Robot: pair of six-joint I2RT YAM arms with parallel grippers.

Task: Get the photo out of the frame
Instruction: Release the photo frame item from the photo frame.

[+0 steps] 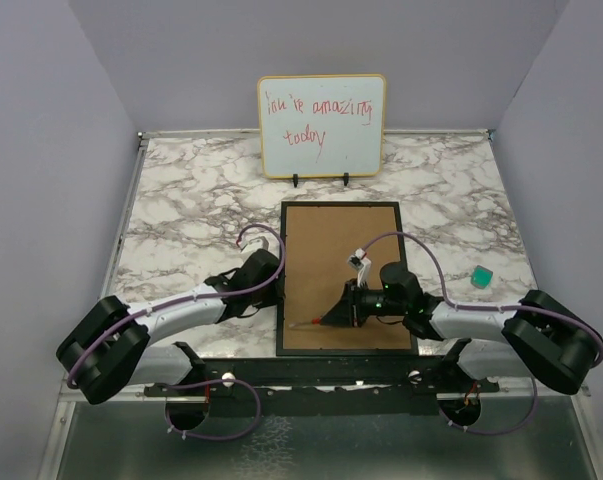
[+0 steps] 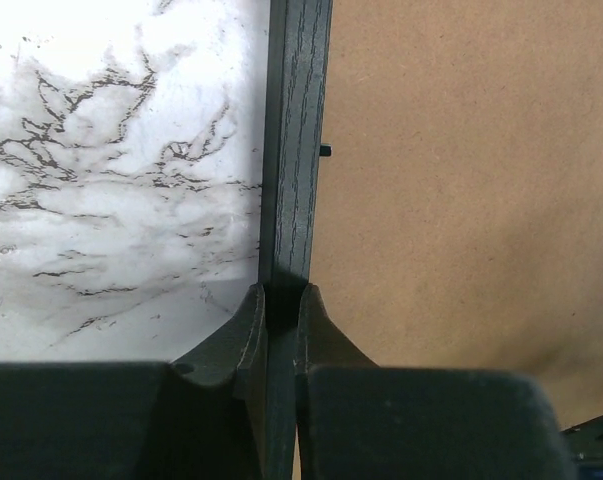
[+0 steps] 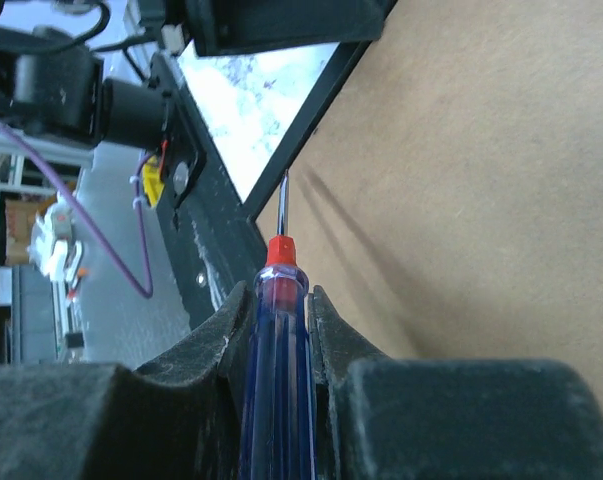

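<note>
The frame (image 1: pixel 281 225) lies face down on the marble table, its brown back panel (image 1: pixel 341 260) facing up. The photo is hidden under that panel. My left gripper (image 1: pixel 278 272) is shut on the frame's left black rail (image 2: pixel 296 150), one finger outside the rail and one on the panel side (image 2: pixel 283 300). A small black tab (image 2: pixel 325 150) sticks out from the rail over the panel. My right gripper (image 1: pixel 333 315) is shut on a screwdriver (image 3: pixel 279 262) with a blue handle and red collar. Its thin metal tip points at the panel (image 3: pixel 481 180) near the frame's rail (image 3: pixel 311 120).
A wood-edged whiteboard (image 1: pixel 322 125) with red handwriting stands on a stand behind the frame. A small teal cube (image 1: pixel 482 276) sits on the marble table (image 1: pixel 201 200) to the right. Grey walls enclose the table on three sides.
</note>
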